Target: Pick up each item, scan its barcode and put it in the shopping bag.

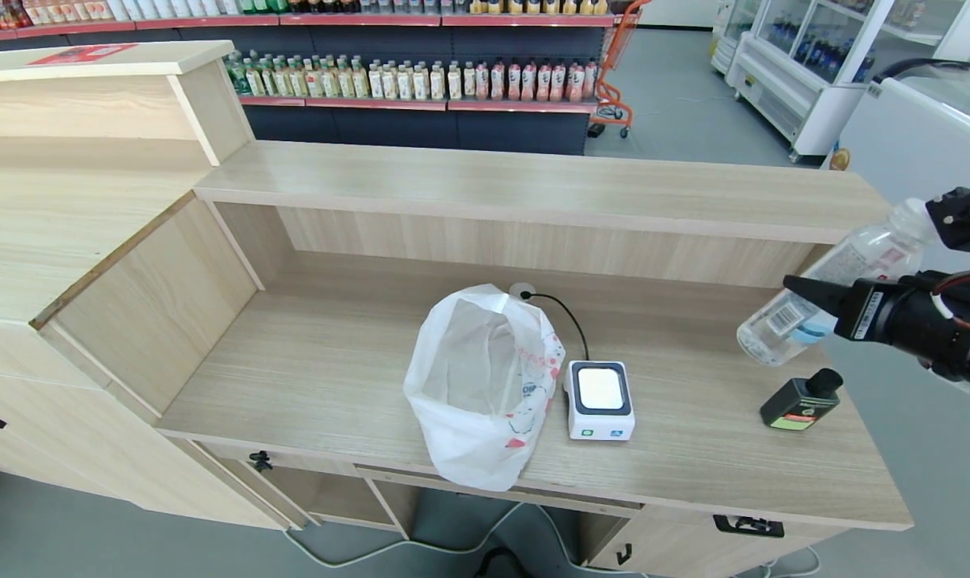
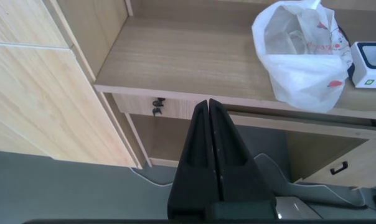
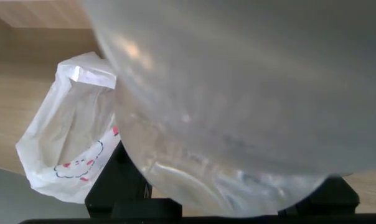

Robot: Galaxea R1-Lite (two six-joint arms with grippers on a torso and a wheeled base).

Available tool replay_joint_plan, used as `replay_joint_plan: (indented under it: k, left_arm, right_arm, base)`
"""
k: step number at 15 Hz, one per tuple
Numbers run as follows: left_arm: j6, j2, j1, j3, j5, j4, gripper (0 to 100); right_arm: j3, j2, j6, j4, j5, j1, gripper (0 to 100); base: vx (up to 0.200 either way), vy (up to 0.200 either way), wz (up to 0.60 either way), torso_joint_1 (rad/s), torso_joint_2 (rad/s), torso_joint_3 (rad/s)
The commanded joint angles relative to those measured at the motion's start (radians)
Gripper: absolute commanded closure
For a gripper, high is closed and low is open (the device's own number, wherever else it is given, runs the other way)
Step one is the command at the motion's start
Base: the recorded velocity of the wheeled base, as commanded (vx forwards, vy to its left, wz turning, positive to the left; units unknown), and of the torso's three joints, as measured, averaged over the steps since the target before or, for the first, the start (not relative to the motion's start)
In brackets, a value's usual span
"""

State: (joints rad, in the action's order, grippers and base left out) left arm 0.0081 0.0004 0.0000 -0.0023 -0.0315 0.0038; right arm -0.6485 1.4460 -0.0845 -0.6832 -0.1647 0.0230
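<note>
My right gripper (image 1: 810, 295) is shut on a clear plastic bottle (image 1: 838, 281) with a barcode label. It holds the bottle tilted in the air over the counter's right end. In the right wrist view the bottle (image 3: 238, 93) looms close, with the bag (image 3: 70, 143) beyond it. The white shopping bag (image 1: 481, 385) stands open near the counter's front edge. A white barcode scanner (image 1: 601, 399) sits just right of it, screen up. A small green bottle with a black cap (image 1: 802, 399) lies on the counter below the held bottle. My left gripper (image 2: 208, 109) is shut and empty, raised in front of the counter, left of the bag (image 2: 300, 53).
The wooden counter (image 1: 332, 361) has a raised back ledge (image 1: 533, 185) and a side wall on the left. The scanner's black cable (image 1: 565, 317) runs to a hole at the back. Drawers and cupboard doors (image 2: 154, 106) lie under the front edge. Shelves of drinks stand behind.
</note>
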Motion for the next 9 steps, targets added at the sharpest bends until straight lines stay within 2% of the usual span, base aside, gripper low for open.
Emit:
replay_joint_plan:
  k: [1,8,9]
  left_arm:
    - [0.001,0.000,0.000,-0.001,0.001,0.001,100]
    - [0.000,0.000,0.000,0.001,-0.001,0.001,100]
    - [0.000,0.001,0.000,-0.001,-0.001,0.001,100]
  right_arm:
    - [0.006,-0.001,0.000,-0.001,0.001,0.015,100]
    - [-0.008,0.096,0.003,-0.024,0.017,0.203,100]
    - [-0.011,0.133,0.012,-0.056,0.034,0.218,100]
  base:
    - [0.000,0.000,0.00,0.000,0.00,0.000]
    - [0.000,0.200,0.00,0.003,0.00,0.003]
    - [0.000,0.000,0.00,0.000,0.00,0.000]
